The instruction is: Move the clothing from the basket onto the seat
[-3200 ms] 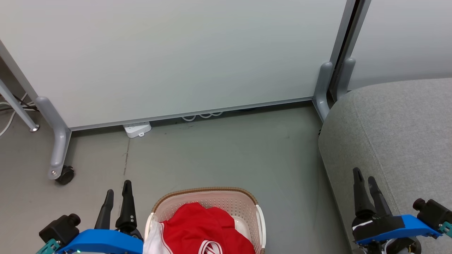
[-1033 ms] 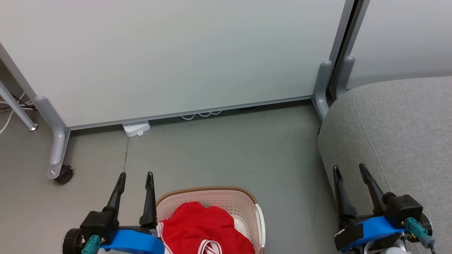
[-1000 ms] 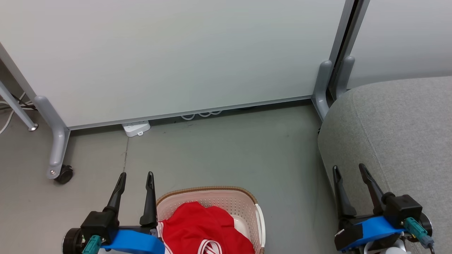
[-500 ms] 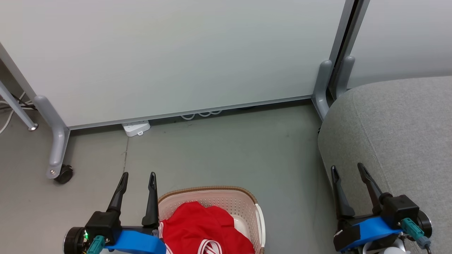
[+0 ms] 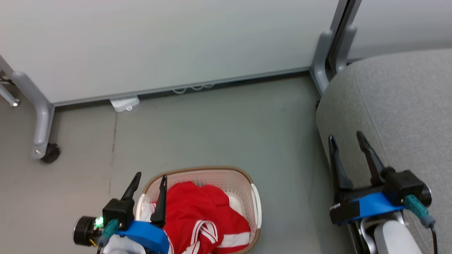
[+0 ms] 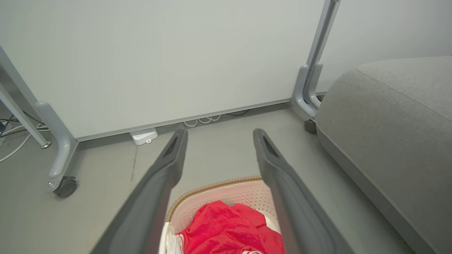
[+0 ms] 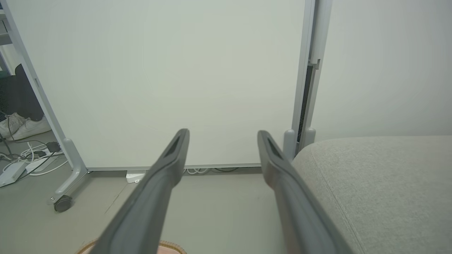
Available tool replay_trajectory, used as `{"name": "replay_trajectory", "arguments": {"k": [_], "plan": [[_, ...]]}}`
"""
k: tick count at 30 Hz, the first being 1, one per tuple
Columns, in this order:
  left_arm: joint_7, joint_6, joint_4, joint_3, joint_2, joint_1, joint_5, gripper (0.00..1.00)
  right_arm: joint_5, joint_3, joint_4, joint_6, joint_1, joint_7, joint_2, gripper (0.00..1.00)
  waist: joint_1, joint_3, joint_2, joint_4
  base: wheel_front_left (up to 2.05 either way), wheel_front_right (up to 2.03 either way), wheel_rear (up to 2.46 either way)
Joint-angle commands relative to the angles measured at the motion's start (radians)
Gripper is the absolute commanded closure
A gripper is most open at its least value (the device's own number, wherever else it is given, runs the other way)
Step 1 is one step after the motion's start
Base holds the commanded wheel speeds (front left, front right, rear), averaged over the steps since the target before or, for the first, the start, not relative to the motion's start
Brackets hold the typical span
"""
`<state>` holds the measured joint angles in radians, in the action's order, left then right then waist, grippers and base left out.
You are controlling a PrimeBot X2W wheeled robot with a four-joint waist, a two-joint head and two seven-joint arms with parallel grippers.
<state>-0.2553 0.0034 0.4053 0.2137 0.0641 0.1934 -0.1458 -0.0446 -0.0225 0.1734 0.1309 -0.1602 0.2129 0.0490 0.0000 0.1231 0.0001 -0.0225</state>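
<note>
Soft red basketball clothing (image 5: 197, 215) with white stripes is lying crumpled inside the cream perforated plastic basket (image 5: 197, 169) with the brown woven-look rim. The basket is sitting on the smooth grey floor (image 5: 219, 130). None of the cloth is lying on the large grey fabric seat (image 5: 406, 106) with the rounded corner, which is standing well apart on the robot's right. The left gripper (image 5: 151, 175) is hanging over the basket's left rim, its two long dark fingers (image 5: 161, 201) spread wide and gripping nothing; whether a finger is touching cloth or rim cannot be told. The right gripper (image 5: 345, 135) is hovering at the seat's near edge, its fingers (image 5: 369, 153) likewise spread wide and empty. The left wrist view is looking down between the fingers at the red cloth and the hole pattern of the basket's far wall, and is showing a seam running along the seat's top. The right wrist view is catching just a sliver of the woven rim at its bottom edge and, past the panel's left end, a pair of white trainers (image 7: 19, 126) and loose cables (image 7: 28, 158) on the floor. Behind the basket, smooth pale partition panels (image 5: 159, 42) are standing on grey metal feet (image 5: 39, 116), one with a black castor (image 5: 51, 155). A white power strip (image 5: 123, 103) is lying under the panel's lower edge.
</note>
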Motion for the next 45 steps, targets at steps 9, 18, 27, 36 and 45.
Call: {"name": "replay_trajectory", "arguments": {"k": [9,18,27,36,45], "plan": [[0.046,-0.060,0.216,0.051,0.048,0.196,0.039,0.00,-0.013,-0.037,-0.048,0.000,-0.156,0.023,0.002,0.00,0.0000,0.292,-0.0001,-0.079,0.00,0.00,0.00],[0.093,-0.084,0.438,0.085,0.070,0.347,0.051,0.00,-0.064,-0.087,-0.025,0.000,-0.239,0.048,0.002,0.00,0.0000,0.472,-0.0001,-0.172,0.00,0.00,0.00],[0.144,-0.087,0.595,0.091,0.115,0.437,0.050,0.00,-0.128,-0.125,-0.043,0.000,-0.277,0.051,0.001,0.00,0.0000,0.579,-0.0001,-0.268,0.00,0.00,0.00],[0.183,-0.056,0.676,0.085,0.165,0.508,0.045,0.00,-0.160,-0.132,-0.080,0.000,-0.290,0.051,0.001,0.00,0.0000,0.669,-0.0001,-0.320,0.00,0.00,0.00],[0.203,-0.011,0.726,0.077,0.185,0.548,0.031,0.00,-0.179,-0.154,-0.093,0.000,-0.301,0.052,0.001,0.00,0.0000,0.708,-0.0001,-0.334,0.00,0.00,0.00]]}}
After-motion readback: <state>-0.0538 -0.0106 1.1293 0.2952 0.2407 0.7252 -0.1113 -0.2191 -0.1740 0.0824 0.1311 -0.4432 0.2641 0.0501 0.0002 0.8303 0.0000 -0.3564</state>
